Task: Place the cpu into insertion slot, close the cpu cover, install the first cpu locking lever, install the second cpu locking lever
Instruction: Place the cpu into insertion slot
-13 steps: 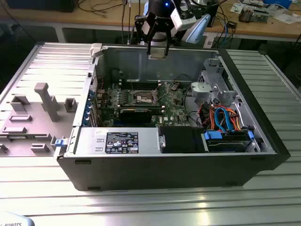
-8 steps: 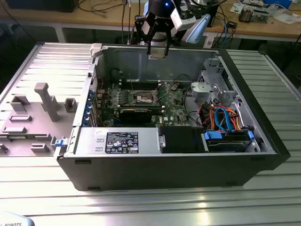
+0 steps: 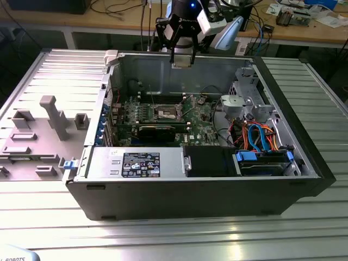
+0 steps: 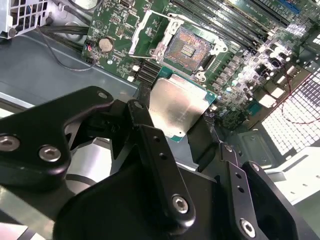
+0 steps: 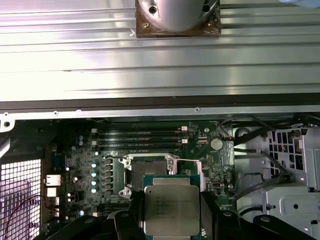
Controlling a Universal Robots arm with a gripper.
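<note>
**Silver-grey chip pinched in the gripper, high above the open socket**

Exterior view: a black computer case (image 3: 206,191) lies open on a table of metal slats (image 3: 174,239). At the upper centre of the frame, the arm's gripper (image 3: 182,58) hangs over the case's far wall. The cpu (image 3: 182,62) shows as a small pale square at its tip. The insertion slot (image 3: 167,113) sits near the middle of the frame on the green motherboard (image 3: 198,122), well below the chip and well apart from it.

Second wrist view: the gripper (image 4: 176,125) has its black fingers (image 4: 139,117) closed on opposite edges of the cpu (image 4: 180,106), with the chip's dull metal top facing the camera. Beyond the chip lies the insertion slot (image 4: 189,48), its dark contact field bare. The cpu cover (image 4: 145,36) seems swung open along one side of the slot, though I cannot tell its exact angle.

First wrist view: the cpu (image 5: 171,207) is square to the camera, held between the fingers (image 5: 134,212) of the gripper (image 5: 171,212). The insertion slot (image 5: 150,171) lies just past its far edge and is partly overlapped by it.

Doing this step well is a matter of judgement. The chip likely needs to stay flat, with its edges parallel to the socket rim. It should be centred over the opening before it is lowered. It should go straight down without sliding, since the contacts look delicate. The open cover should be kept clear of the fingers.
</note>
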